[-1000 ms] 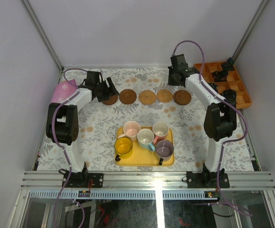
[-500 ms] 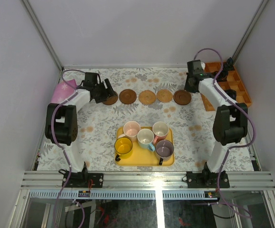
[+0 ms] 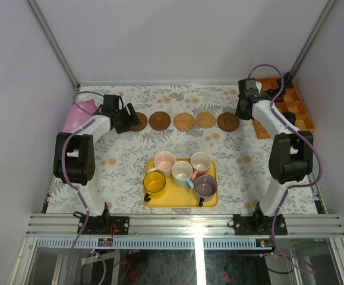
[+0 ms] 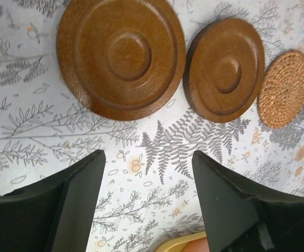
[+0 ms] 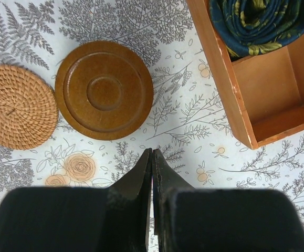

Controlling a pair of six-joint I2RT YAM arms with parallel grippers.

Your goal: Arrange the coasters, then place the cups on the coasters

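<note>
Several round brown coasters lie in a row across the back of the table, from the leftmost coaster [image 3: 139, 122] to the rightmost coaster [image 3: 228, 122]. The middle ones are woven [image 4: 284, 89]. Several cups stand on the yellow tray [image 3: 180, 202]: pale pink [image 3: 164, 160], salmon [image 3: 201, 161], light blue [image 3: 182, 171], yellow [image 3: 154, 183] and mauve [image 3: 205, 186]. My left gripper [image 3: 130, 119] [image 4: 147, 155] is open and empty, just short of the leftmost coaster [image 4: 121, 52]. Beside the rightmost coaster [image 5: 104, 89], my right gripper [image 3: 241, 114] [image 5: 152, 152] is shut on nothing.
An orange compartment tray [image 3: 305, 122] [image 5: 220, 68] sits at the back right, close to my right gripper, holding black items and a dark blue cloth [image 5: 262, 21]. A pink object [image 3: 79, 113] lies at the back left wall. A floral cloth covers the table.
My right arm has swung right, from behind the row to the gap between the rightmost coaster and the orange tray. My left gripper has moved a little to the front left, uncovering more of the leftmost coaster.
</note>
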